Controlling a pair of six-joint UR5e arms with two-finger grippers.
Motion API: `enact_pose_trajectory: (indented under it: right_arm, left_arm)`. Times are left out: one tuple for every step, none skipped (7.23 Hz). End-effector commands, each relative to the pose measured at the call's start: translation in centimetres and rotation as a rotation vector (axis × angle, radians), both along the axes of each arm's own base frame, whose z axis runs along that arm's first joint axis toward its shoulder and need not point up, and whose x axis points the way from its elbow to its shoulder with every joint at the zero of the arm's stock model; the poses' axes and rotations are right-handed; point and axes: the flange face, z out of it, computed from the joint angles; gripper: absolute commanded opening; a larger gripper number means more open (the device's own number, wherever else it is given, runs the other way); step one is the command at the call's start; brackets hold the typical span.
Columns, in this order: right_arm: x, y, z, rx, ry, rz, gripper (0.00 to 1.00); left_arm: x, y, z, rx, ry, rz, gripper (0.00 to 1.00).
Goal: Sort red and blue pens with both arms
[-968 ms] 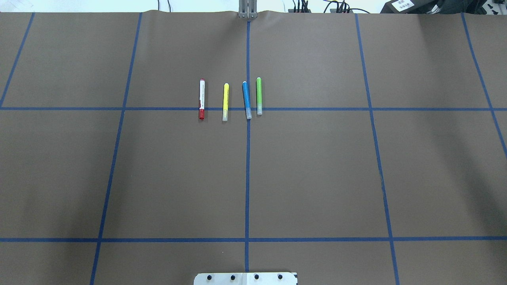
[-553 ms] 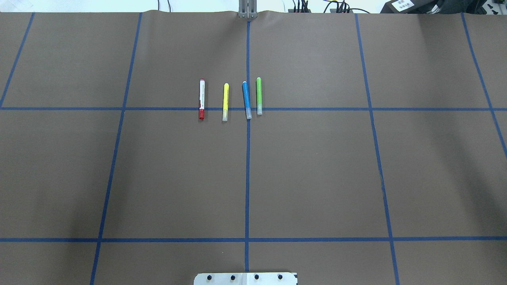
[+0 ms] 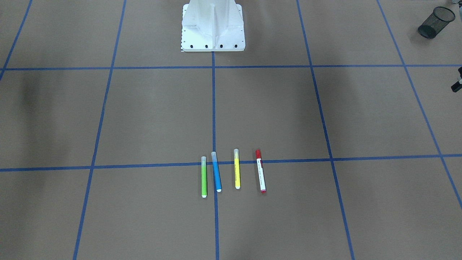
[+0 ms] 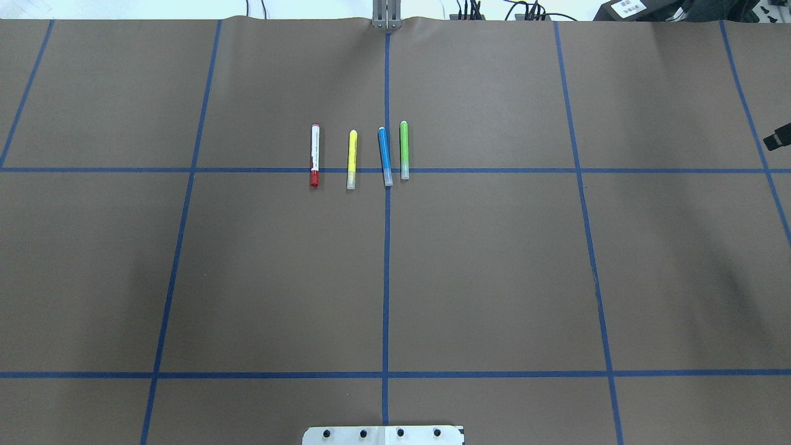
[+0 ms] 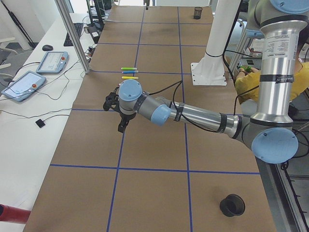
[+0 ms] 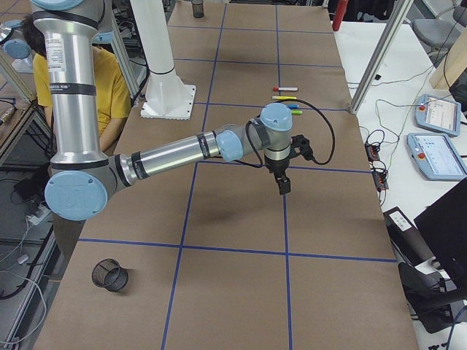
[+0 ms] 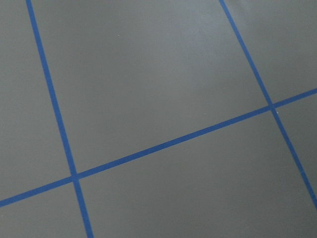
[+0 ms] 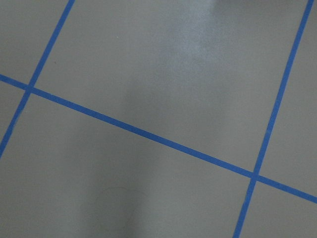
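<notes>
The white-barrelled red-capped pen (image 4: 314, 154) lies flat on the worktop (image 4: 494, 278), a brown paper sheet gridded with blue tape. It is at the robot's-left end of a row of four parallel markers. The blue-barrelled pen with a clear cap (image 4: 384, 156) is third in that row, slightly tilted, its capped end resting on the central tape line. Between the two lies a yellow marker with a clear cap (image 4: 351, 159). Just beside the blue pen, on the far side of the centre line, lies a green marker with a clear cap (image 4: 404, 150). All four straddle one cross line of tape, caps toward the robot, none touching another.

The grey-and-silver left arm (image 5: 193, 113) is extended low over the paper. Its black left end effector (image 5: 120, 126) points down above the sheet, well apart from the pens. Whether its fingers are parted or closed cannot be told; no pen is in it. The right arm (image 6: 182, 153) is extended likewise, and the black right end effector (image 6: 282, 186) hangs above the paper, its opening equally unreadable and no pen in it. Both wrist views show only brown paper and blue tape.

A white bolted pedestal (image 3: 213, 25) stands at the robot's edge of the worktop. A black mesh cup (image 3: 435, 22) stands upright near the left end, and a second black mesh cup (image 6: 109, 275) stands near the right end. A person in a yellow shirt (image 6: 109, 87) is behind the robot's base.
</notes>
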Motion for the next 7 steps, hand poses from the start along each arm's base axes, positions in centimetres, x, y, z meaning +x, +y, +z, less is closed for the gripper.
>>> enact_pose_trajectory:
  right_arm:
    - [-4.4,-2.1,-2.8,-0.023,-0.027,0.003,0.99]
    - [-6.2,-2.8,-4.0,-0.048,-0.041,0.018,0.99]
    - [-7.5,-2.8,-4.5,-0.071,-0.051,0.026,0.99]
    - [-8.4,-2.7,-4.9,-0.104,-0.060,0.047,0.99]
    - [-9.8,-3.1,-6.3,-0.134,-0.079,0.075,0.99]
    - [-11.8,-3.0,-7.3,-0.163,-0.088,0.082,0.99]
    - [-12.8,-2.9,-7.8,-0.170,-0.092,0.081,0.99]
  left_arm:
    - [7.4,-2.0,-3.8,-0.050,0.006,0.042,1.00]
    - [11.5,-3.4,-6.7,-0.098,-0.019,0.043,1.00]
    - [15.4,-4.4,-9.7,-0.137,-0.050,0.051,1.00]
    - [19.1,-4.9,-12.6,-0.194,-0.057,0.062,1.00]
    - [23.7,-4.6,-15.9,-0.264,-0.042,0.061,1.00]
    - [29.0,-4.0,-18.2,-0.312,-0.057,0.029,1.00]
    - [33.8,-4.7,-20.6,-0.367,-0.067,-0.003,1.00]
